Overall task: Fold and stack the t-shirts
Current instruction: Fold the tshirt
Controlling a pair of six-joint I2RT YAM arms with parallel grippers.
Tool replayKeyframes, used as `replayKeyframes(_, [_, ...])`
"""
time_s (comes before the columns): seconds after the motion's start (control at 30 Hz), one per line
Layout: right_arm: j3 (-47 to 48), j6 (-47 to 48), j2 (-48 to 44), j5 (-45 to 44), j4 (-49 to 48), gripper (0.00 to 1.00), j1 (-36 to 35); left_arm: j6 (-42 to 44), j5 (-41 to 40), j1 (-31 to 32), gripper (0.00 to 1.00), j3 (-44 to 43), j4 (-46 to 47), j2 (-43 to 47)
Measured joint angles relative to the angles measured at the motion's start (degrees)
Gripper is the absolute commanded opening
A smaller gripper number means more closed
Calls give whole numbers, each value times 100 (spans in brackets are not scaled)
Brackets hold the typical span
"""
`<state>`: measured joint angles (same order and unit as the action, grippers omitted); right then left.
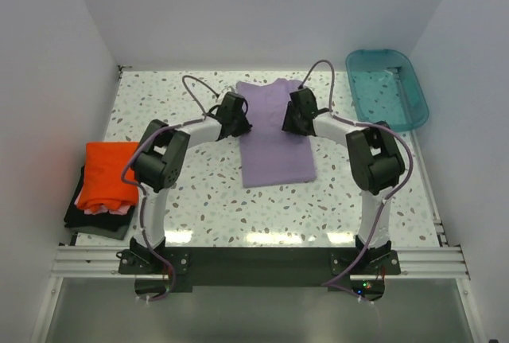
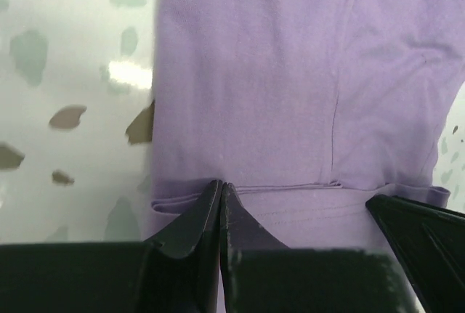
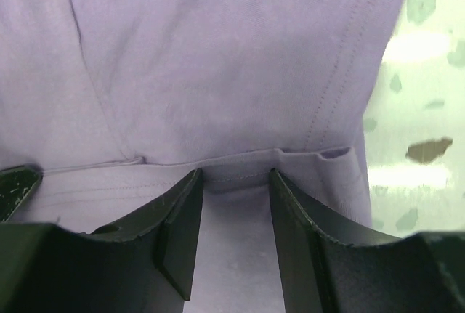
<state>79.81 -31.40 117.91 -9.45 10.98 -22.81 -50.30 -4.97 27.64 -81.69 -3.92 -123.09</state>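
pink tee (image 1: 103, 209) hidden under orange tee (image 1: 111, 169) (edge vis.), dark tee (image 1: 79, 216) partly

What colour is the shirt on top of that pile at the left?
The orange-red shirt is bright and plain, clearest in the overhead view.

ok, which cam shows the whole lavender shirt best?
Top external: the lavender shirt shows whole, folded to a long strip. Left wrist gives a close-up of one side edge and a fold line at the shut left gripper; right wrist the other edge, at the open right gripper.
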Motion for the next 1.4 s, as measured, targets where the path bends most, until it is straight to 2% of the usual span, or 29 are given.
replayKeyframes(0.17, [-907, -133, -592, 125, -354, 46, -153, -308, 96, 13, 6, 1075, 315, 675])
replayKeyframes(0.47, [-2483, -726, -1755, 7, -680, 47, -1049, -470, 146, 20, 7, 2415, 457, 1672])
replayKeyframes(0.6, [-2728, -914, -1965, 136, -737, 49, -1137, -446, 142, 37, 8, 2914, 365, 2138])
replayKeyframes(0.87, [-2614, -522, -1998, 640, -577, 53, -927, -42, 70, 39, 13, 2857, -24, 2310])
replayKeyframes(1.07, [-2616, -260, -2472, 1069, -450, 53, -260, 348, -13, 39, 22, 2494, -356, 2599])
replayKeyframes(1.27, [-2734, -133, -2599, 1349, -516, 52, -57, 538, -72, 39, 22, 2308, -433, 3018])
replayKeyframes(1.4, [-3012, -138, -2599, 1416, -573, 47, -92, 586, -66, 39, 22, 2365, -439, 3047])
